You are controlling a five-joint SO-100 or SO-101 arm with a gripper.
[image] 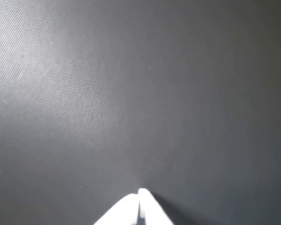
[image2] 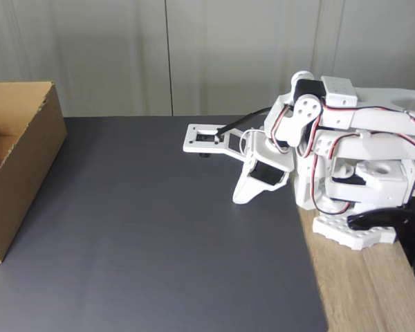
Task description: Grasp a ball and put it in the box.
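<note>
Cardboard box (image2: pixel 17 173), open-topped, sits at the left edge of my fixed view on the dark grey mat (image2: pixel 159 242); I cannot make out the ball. My gripper (image: pixel 141 193), white fingertips pressed together, pokes up from the wrist view's bottom edge. The white arm (image2: pixel 318 152) sits folded at right, its base on the wooden tabletop (image2: pixel 366 290).

Wrist cam close, facing mat (image: pixel 131 93); fixed cam high, front; share mat
</note>
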